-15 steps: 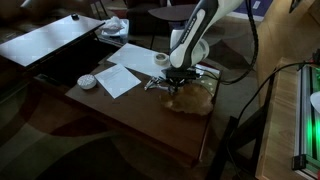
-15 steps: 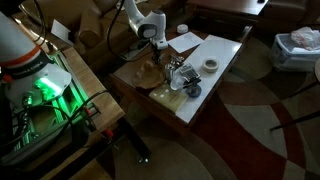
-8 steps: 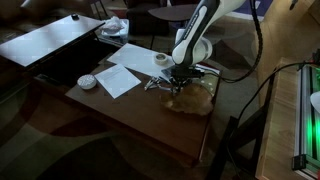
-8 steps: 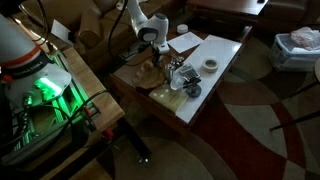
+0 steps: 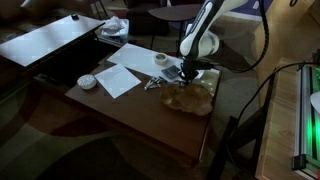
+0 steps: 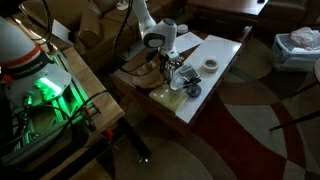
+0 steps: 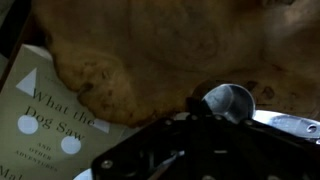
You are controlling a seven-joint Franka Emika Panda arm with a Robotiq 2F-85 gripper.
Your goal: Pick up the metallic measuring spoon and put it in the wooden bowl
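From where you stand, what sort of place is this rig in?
Probably a home living room or lounge. There is a low wooden table, a patterned rug on the floor, and a book titled "What the Dog Saw" lying beside the wooden bowl.

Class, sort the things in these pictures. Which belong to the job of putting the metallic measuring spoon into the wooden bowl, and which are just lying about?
Belong to the job:
metallic measuring spoon
wooden bowl

Just lying about:
book titled "What the Dog Saw"
white paper sheet
small white round dish
silvery utensil cluster
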